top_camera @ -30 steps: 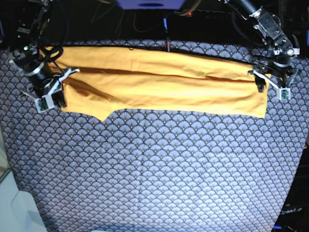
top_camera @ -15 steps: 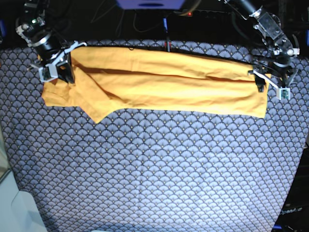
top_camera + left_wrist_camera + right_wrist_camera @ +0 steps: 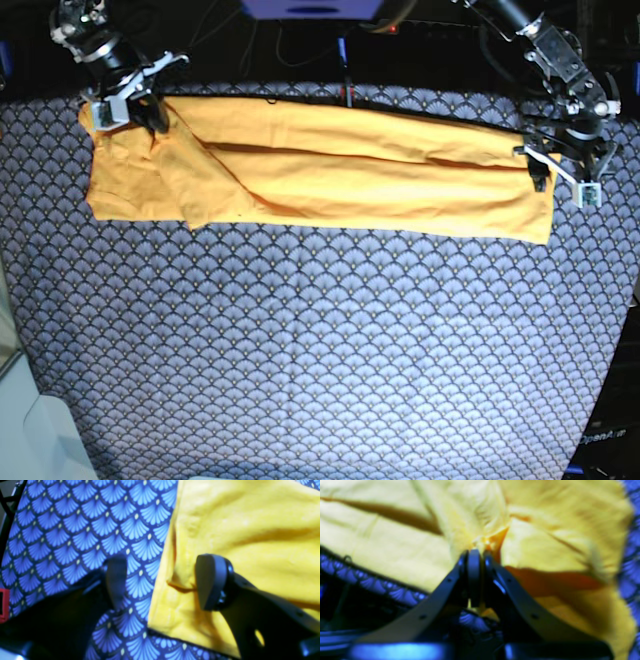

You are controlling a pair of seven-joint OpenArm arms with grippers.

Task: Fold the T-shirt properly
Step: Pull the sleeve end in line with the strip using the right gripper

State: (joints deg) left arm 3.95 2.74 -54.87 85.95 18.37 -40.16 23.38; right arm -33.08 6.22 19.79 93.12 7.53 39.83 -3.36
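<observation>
T-shirt (image 3: 330, 180): orange-yellow, lying flat as a long horizontal band across the upper part of the base view, on the navy fan-pattern cloth (image 3: 320, 360) that covers the table. Lengthwise crease runs through the band; the end at frame left is broader and rumpled, with a flap hanging down to a point at its lower edge.

Right gripper (image 3: 128, 108): upper left of the base view, at the top corner of the shirt's left end. In the right wrist view the right gripper (image 3: 475, 555) has its fingers (image 3: 460, 565) pressed together at frame centre, with a small peak of yellow fabric bunched up just ahead of the tips. Clenched on the T-shirt (image 3: 395, 542); fabric fans out from the pinch toward the top and both sides of the frame.

Left gripper (image 3: 560, 172): right side of the base view, at the shirt's right end. In the left wrist view the left gripper (image 3: 160, 582) has its fingers spread wide. One finger (image 3: 116, 580) sits over bare patterned cloth (image 3: 75, 530), left of centre; the other finger (image 3: 208, 580) sits over the T-shirt (image 3: 250, 530), right of centre. The shirt's hemmed edge runs between them. A small fold of fabric rises beside the right-hand fingertip; whether it touches the pad, cannot tell. Released, nothing clamped.
</observation>
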